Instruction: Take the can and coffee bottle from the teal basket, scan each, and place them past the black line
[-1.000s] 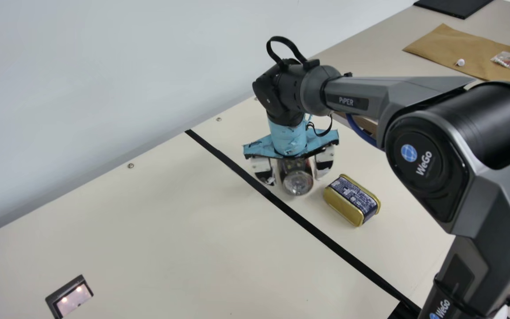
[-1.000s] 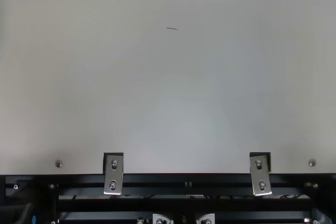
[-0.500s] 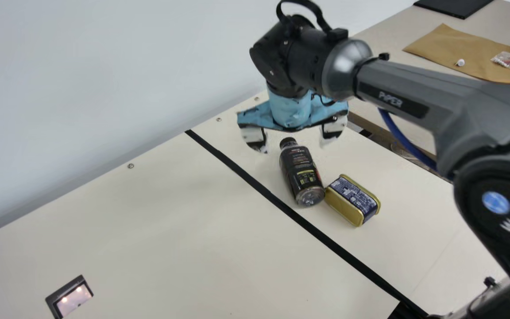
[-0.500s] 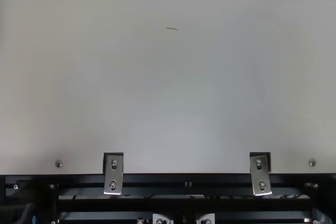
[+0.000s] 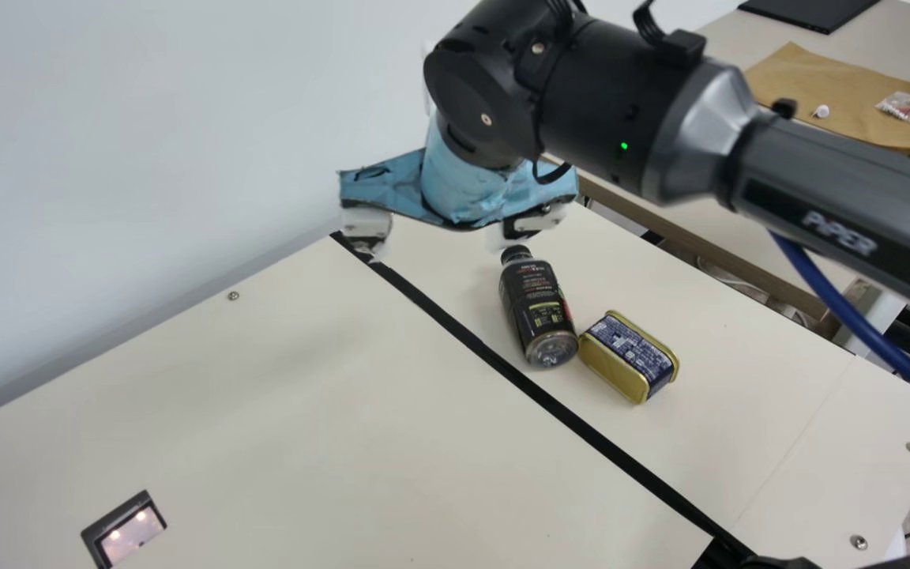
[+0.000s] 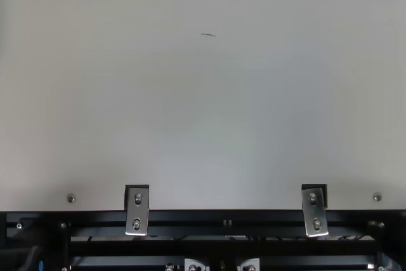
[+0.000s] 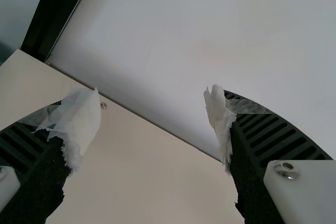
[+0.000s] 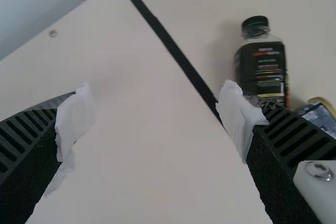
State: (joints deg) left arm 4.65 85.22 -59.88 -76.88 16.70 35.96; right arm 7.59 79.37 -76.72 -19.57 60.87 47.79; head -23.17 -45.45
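The right pincer [image 5: 435, 241] is spread, its two fingers well apart, over the far part of the desk [image 5: 265, 435], around the far end of the black line [image 5: 471, 340]. Pale, ragged wrapping covers its fingertips, and blue tape [image 5: 463, 186] wraps the mount above them. The left pincer [image 7: 152, 98] is spread too, over the desk's edge by a pale wall [image 7: 173, 40].

To the right of the black line lies the coffee bottle [image 5: 538, 308], on its side, cap to the far side and base to the near. The can [image 5: 629, 356], gold with a dark blue label, is just beside the bottle's base, on its right; I cannot tell if they touch.

Across the line, near and left, a dark-framed panel [image 5: 125, 531] shows two small lights. Beyond the desk, far right, a second desk [image 5: 905, 47] carries a brown sheet [image 5: 810, 71] with a small clear bag [image 5: 907, 107] on it, and a flat black object [image 5: 810, 12].
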